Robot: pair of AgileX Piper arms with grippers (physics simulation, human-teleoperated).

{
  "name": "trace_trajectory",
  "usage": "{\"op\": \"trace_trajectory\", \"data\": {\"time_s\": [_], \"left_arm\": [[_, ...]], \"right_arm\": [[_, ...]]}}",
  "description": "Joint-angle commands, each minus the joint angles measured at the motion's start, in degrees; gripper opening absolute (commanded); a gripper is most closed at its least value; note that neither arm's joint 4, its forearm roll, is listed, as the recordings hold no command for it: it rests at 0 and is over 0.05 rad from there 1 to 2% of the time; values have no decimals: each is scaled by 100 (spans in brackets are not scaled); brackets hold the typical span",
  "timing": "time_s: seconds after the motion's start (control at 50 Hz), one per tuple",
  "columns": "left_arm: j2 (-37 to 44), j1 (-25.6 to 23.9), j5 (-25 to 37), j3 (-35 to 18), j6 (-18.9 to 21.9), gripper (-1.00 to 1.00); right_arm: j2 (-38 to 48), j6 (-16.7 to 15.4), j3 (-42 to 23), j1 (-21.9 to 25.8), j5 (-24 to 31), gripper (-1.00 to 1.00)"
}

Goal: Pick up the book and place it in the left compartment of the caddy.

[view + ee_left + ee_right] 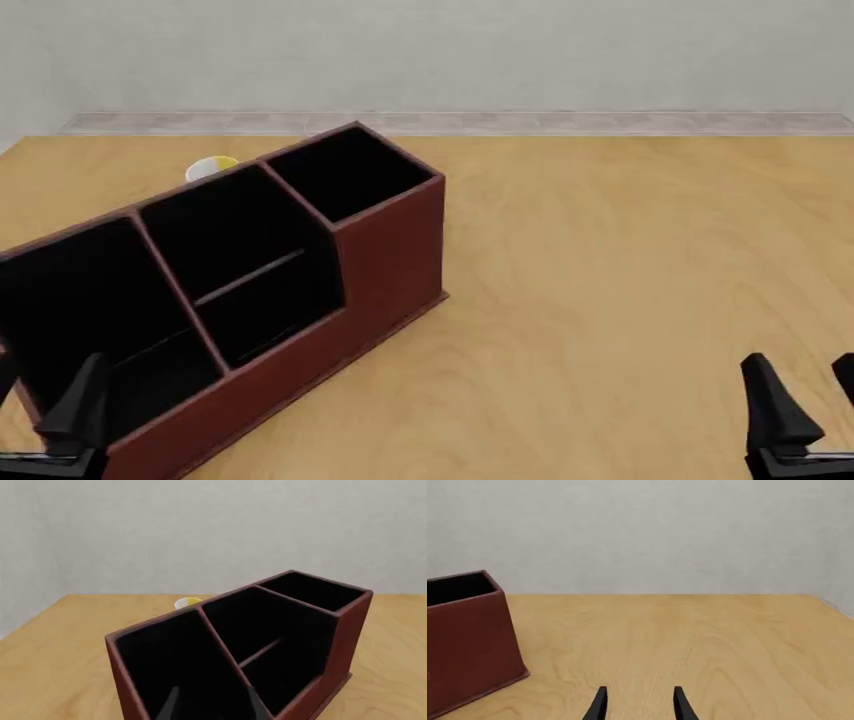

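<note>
A: Here, in the front view, the caddy is sitting askew on the wooden table, its long body running from the near left corner back toward the middle. Its dark red-brown walls are enclosing three black sections.

B: Which section is lying nearest the camera?

A: The left compartment, the widest one, is occupying the near-left end; the middle section with its inner divider is lying next, and the small square section is standing at the far end. The left gripper is hanging over the near edge of that wide compartment, fingers parted and gripping nothing. In the left wrist view its fingertips are showing against the compartment's black interior.

B: And the book?

A: The thin pale line in the front view is the divider in the middle section, and whether the book is in the left compartment cannot be told; black is blending with black there.

B: The other arm?

A: The right gripper is hovering low over bare table at the near right, well apart from the caddy, jaws released and empty. A small yellow-and-white object is peeking from behind the caddy's far wall.
</note>
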Motion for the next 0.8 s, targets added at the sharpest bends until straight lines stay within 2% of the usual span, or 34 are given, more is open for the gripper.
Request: {"op": "trace_trajectory", "data": {"time_s": [0.02, 0.54, 0.56, 0.58, 0.6, 0.62, 0.64, 0.66, 0.68, 0.7, 0.72, 0.76, 0.78, 0.8], "left_arm": [[41, -1, -20, -17, 0, 100], [24, 6, -17, -16, 3, 100], [98, -278, -90, -9, 13, 100], [100, -106, -75, -9, 8, 100], [1085, -120, -580, -4, -168, 100], [1535, -99, -820, -12, -366, 100], [867, -209, -346, -173, -127, 100], [773, -148, -173, -265, -143, 100], [1237, -62, -186, -343, -421, 100], [1357, -134, -126, -388, -580, 100], [1170, -239, 333, -599, -442, 100], [1275, -381, 733, -770, -945, 100], [1194, -443, 1028, -929, -836, 100], [1158, -544, 1497, -1164, -975, 100]], "right_arm": [[49, 0, -18, -3, -27, 100], [74, -1, -25, 1, -46, 100], [72, 0, -25, 1, -43, 100], [72, 0, -25, 1, -43, 100], [73, 1, -25, 1, -44, 100], [73, 0, -25, 1, -45, 100], [72, 1, -24, 1, -43, 100], [70, 0, -24, 1, -42, 100], [69, 0, -24, 2, -41, 100], [69, 0, -24, 2, -41, 100], [70, 1, -22, 2, -44, 100], [72, 0, -21, 2, -47, 100], [71, 1, -21, 2, -47, 100], [72, 1, -21, 3, -47, 100]]}}
